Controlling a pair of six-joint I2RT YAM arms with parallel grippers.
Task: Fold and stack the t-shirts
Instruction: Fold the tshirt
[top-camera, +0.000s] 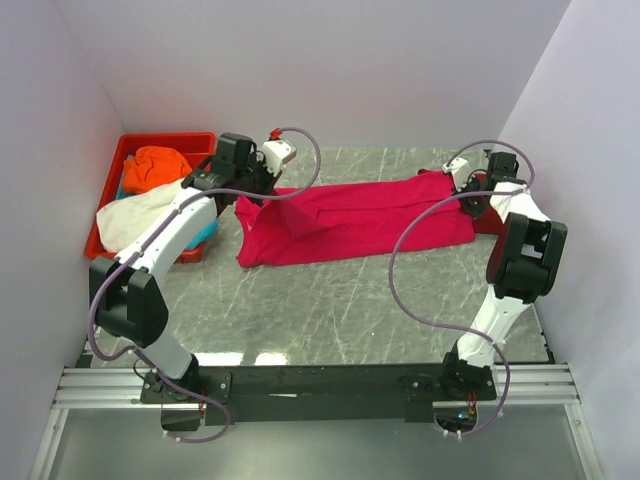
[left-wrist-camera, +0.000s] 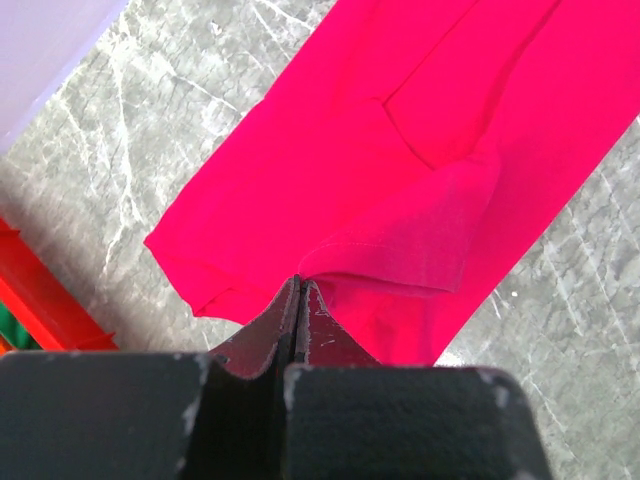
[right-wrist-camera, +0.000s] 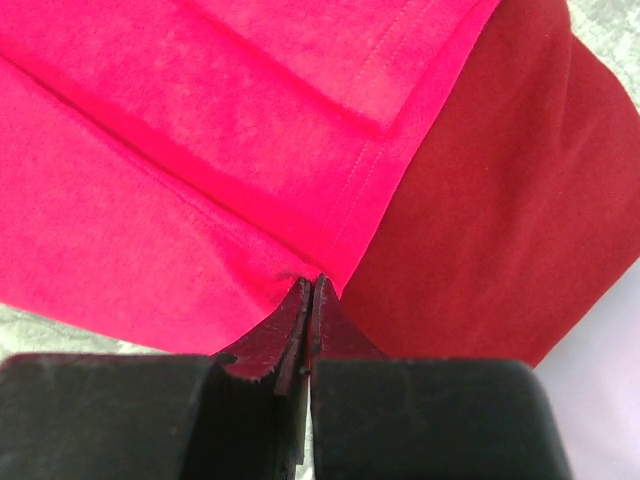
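Tee (top-camera: 350, 220) pinched — L gripper (left-wrist-camera: 300, 284), R gripper (right-wrist-camera: 312, 281)

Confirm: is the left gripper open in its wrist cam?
No, the left gripper is shut, jaws meeting with no gap, pinching the edge of the pink-red t-shirt.

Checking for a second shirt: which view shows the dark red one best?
The right wrist view: the dark red shirt fills its right side, beside the pink shirt's edge. The top view shows only a sliver at the pink shirt's end; the left wrist view shows none.
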